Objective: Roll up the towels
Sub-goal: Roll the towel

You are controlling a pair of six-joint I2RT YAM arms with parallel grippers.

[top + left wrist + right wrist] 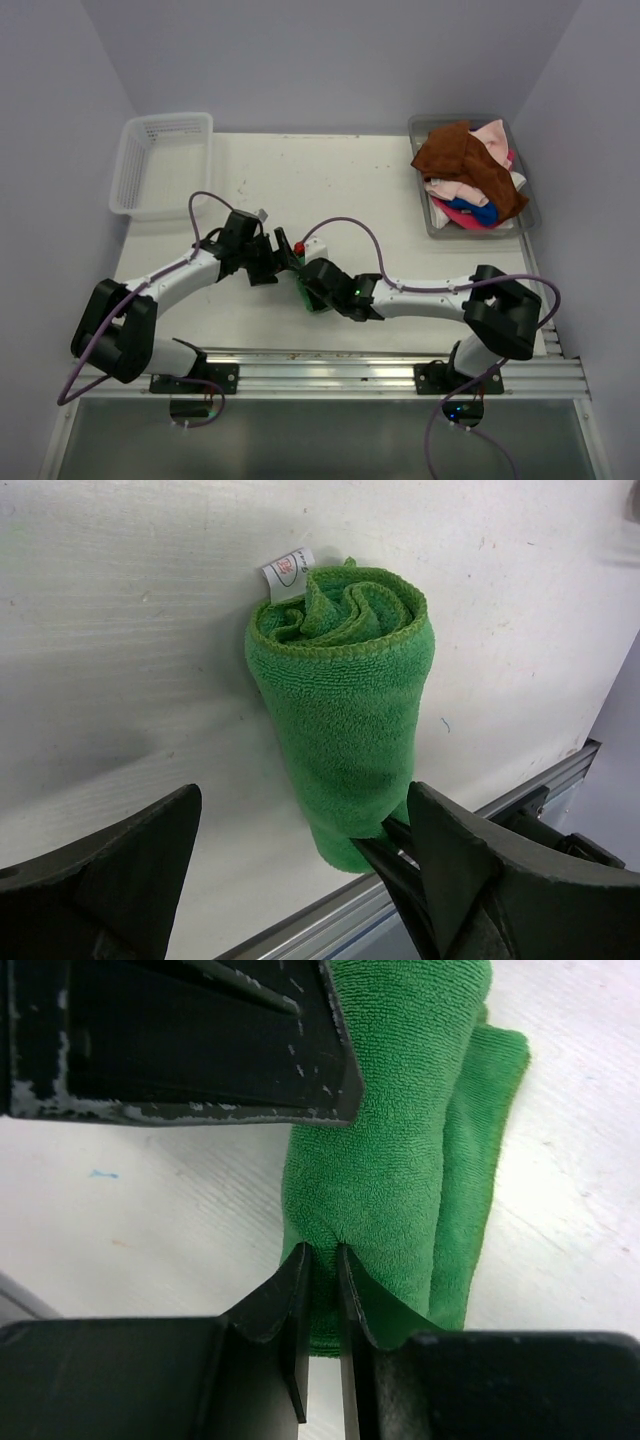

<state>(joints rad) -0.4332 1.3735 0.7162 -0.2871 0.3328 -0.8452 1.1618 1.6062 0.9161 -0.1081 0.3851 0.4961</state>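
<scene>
A bright green towel [345, 700], rolled into a tight cylinder with a white label at its far end, lies on the white table near the front edge [303, 295]. My left gripper [303, 790] is open, one finger on each side of the roll's near part without pressing it. My right gripper [320, 1252] is shut on a pinch of the green towel [400, 1160] at the roll's end; its thin fingers [400, 852] show under the roll in the left wrist view. More towels, rust brown [465, 160], pale pink [495, 135] and blue [470, 212], lie heaped at the back right.
The heap sits in a clear grey tray [425, 125] at the back right corner. A white mesh basket [160, 165] stands at the back left. An aluminium rail [380, 360] runs along the table's front edge, close to the roll. The left finger [200, 1040] fills the top of the right wrist view.
</scene>
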